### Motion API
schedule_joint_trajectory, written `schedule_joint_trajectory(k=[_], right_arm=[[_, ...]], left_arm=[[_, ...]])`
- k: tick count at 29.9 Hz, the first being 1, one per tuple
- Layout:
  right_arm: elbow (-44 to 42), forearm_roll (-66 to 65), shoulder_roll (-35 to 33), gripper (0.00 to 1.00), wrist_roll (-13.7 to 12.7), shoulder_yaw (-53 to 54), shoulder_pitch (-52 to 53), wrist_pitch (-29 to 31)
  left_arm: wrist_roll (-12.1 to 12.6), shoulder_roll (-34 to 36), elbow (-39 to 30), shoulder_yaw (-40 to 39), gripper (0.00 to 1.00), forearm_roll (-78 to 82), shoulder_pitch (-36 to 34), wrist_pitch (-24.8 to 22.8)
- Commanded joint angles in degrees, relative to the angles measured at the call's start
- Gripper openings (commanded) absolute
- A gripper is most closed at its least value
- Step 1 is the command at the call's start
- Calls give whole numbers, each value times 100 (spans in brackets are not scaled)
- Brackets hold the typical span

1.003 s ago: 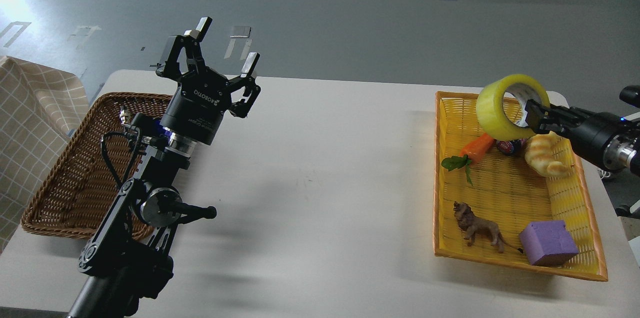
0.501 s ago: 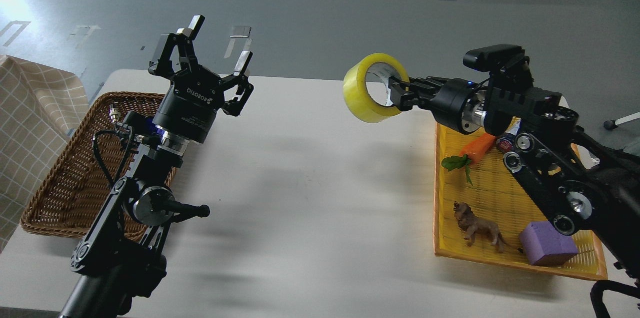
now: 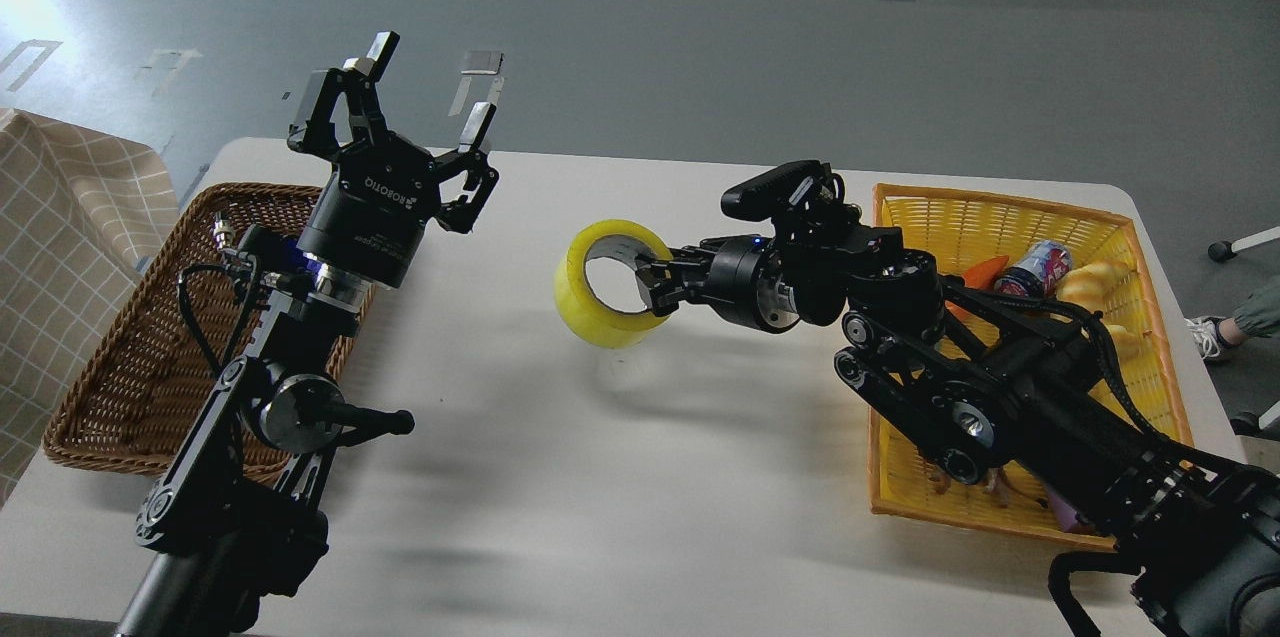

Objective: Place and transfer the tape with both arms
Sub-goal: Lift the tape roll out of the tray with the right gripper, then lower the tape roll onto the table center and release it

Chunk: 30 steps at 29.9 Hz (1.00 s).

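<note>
A big white table (image 3: pixel 620 477) fills most of the view, with grey floor behind it.

The right arm (image 3: pixel 1000 387) is the biggest black thing. It reaches from the lower right corner across to the middle of the table. The left arm (image 3: pixel 270 387) comes up from the lower left corner and points up and away.

A brown woven basket (image 3: pixel 130 357) sits on the left side of the table, partly behind the left arm. A yellow basket (image 3: pixel 1010 217) sits on the right side, and the right arm covers much of it. At the far left edge hangs a checked cloth (image 3: pixel 60 247).

The left gripper (image 3: pixel 420 92) is up in the air near the back of the table. Its fingers are spread wide and nothing is in them.

The right gripper (image 3: pixel 650 287) is pinched on the tape (image 3: pixel 612 297). One finger goes inside the hole of the roll and grips its right wall. The tape is yellow and shiny. It hangs above the middle of the table, with its hole facing the view. It is well apart from the left gripper.

In the far end of the yellow basket there is a small can (image 3: pixel 1035 267), a bit of an orange carrot (image 3: pixel 985 270) beside it, and a pale croissant toy (image 3: pixel 1095 282) on the other side of the can.
</note>
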Motion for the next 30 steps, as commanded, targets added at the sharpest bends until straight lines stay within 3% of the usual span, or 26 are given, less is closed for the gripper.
schedule_joint_trajectory(k=[1, 14, 15, 17, 20, 24, 25, 26, 28, 29, 30], right_arm=[[-140, 0, 8, 0, -121, -74, -49, 0], [-149, 0, 8, 2, -210, -250, -278, 0], [-149, 0, 8, 17, -219, -268, -286, 0], [-149, 0, 8, 34, -236, -303, -365, 0], [-149, 0, 8, 47, -236, -303, -445, 0], [-158, 0, 8, 50, -236, -277, -480, 0], [-158, 0, 8, 55, -236, -259, -489, 0], [-158, 0, 8, 67, -236, -242, -497, 0], [-114, 0, 8, 75, -236, -146, -498, 0], [-105, 0, 8, 89, -236, -49, -498, 0], [-105, 0, 8, 96, -236, 4, -498, 0]], left_arm=[[0, -14, 0, -3, 98, 0, 9, 0], [0, 4, 17, -117, 98, 0, 53, 0], [-9, 4, 17, -117, 98, 0, 53, 0], [0, 4, 17, -117, 98, 0, 53, 0], [-9, 13, 17, -126, 98, 0, 53, 0], [-9, 13, 17, -126, 98, 0, 70, 0], [-9, 13, 17, -126, 98, 0, 88, 0], [-18, 13, 9, -126, 98, 0, 105, 0], [-18, 13, 8, -135, 98, 0, 132, 0], [-26, 13, 17, -135, 98, 0, 141, 0], [-35, 13, 9, -135, 98, 0, 149, 0]])
